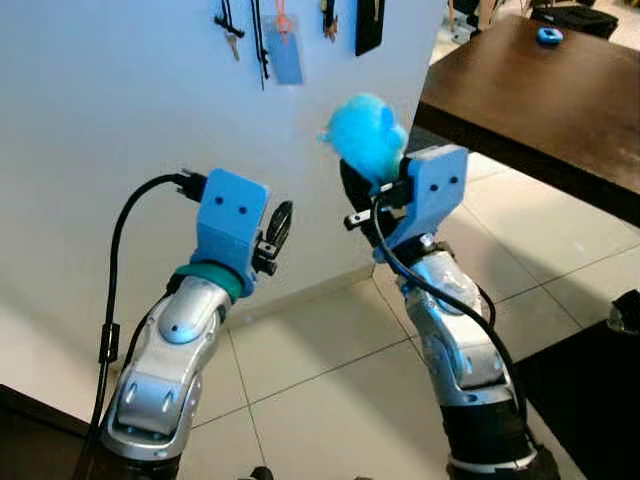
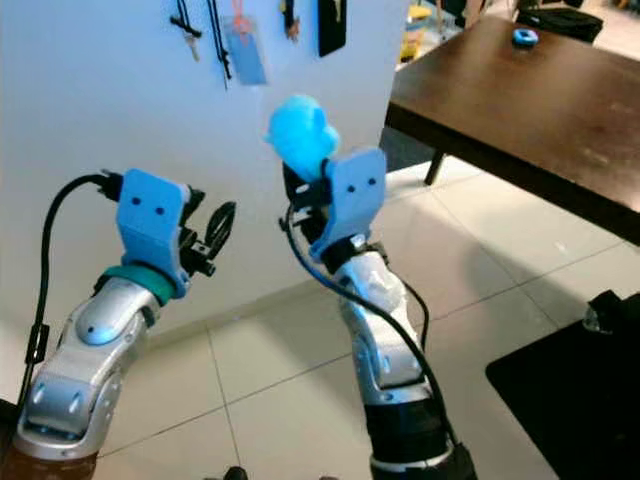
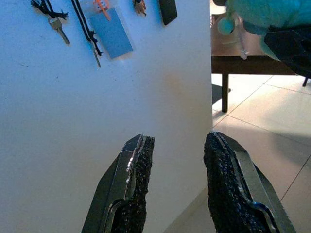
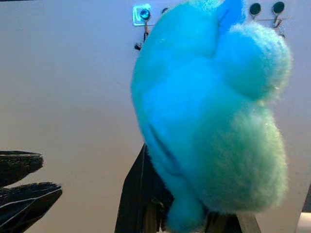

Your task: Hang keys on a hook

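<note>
Right wrist view showed the right gripper (image 4: 187, 221) pinching a fuzzy turquoise plush keychain (image 4: 209, 107), while the left gripper (image 3: 177, 165) stood spread.

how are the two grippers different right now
The right gripper is shut on a fluffy blue keychain; the left gripper is open and holds nothing. The right gripper is raised higher, nearer the keys hanging on the white wall; the left gripper sits lower. Both point toward that wall and have blue wrist housings.
</note>
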Controlling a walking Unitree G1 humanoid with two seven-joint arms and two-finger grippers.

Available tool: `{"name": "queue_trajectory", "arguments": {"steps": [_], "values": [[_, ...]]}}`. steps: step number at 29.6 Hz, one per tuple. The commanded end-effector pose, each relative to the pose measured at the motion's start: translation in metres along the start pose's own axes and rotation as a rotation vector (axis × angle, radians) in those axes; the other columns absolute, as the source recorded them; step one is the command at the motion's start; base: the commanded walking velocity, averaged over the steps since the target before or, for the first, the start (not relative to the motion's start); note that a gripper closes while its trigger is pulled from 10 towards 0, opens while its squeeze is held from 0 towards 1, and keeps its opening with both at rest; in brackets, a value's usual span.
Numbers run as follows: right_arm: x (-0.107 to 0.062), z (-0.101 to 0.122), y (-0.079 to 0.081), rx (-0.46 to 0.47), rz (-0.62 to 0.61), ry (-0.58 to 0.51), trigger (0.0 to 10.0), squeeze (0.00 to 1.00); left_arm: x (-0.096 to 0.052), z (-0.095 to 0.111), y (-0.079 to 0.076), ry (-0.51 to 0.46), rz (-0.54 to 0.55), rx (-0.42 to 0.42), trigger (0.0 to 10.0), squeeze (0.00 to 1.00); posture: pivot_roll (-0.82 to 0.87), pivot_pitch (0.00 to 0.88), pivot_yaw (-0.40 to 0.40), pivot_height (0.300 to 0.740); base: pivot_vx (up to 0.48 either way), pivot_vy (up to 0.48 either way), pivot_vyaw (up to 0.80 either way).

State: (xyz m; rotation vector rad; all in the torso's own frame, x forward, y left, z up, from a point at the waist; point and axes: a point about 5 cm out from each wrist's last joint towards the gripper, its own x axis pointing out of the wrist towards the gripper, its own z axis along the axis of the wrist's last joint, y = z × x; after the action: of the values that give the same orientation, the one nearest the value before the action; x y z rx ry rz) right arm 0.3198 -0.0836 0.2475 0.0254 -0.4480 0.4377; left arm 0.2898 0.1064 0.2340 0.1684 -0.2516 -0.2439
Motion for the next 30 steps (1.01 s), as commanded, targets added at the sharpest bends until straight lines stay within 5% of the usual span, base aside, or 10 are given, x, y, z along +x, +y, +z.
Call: {"name": "queue_trajectory", "arguments": {"steps": [1,26,30], "values": [[-0.0009,-0.0020,-0.0004,0.014,-0.006,0.004,10.0,0.00,0.0004,0.0014,-0.0022,-0.006,-0.006,0.000,10.0,0.00,-0.06,0.091,0.103,0.740,0.472,0.000,0.00],[-0.0014,-0.0031,-0.0002,0.009,0.000,0.012,10.0,0.00,0.0028,-0.0010,-0.0033,0.002,-0.007,-0.008,10.0,0.00,-0.07,0.092,0.104,0.740,0.459,0.000,-0.16],[-0.0016,-0.0034,0.0002,0.000,0.005,0.013,10.0,0.00,0.0029,-0.0026,-0.0024,0.015,0.001,-0.027,10.0,0.00,-0.07,0.093,0.103,0.740,0.000,0.000,0.00]]}}
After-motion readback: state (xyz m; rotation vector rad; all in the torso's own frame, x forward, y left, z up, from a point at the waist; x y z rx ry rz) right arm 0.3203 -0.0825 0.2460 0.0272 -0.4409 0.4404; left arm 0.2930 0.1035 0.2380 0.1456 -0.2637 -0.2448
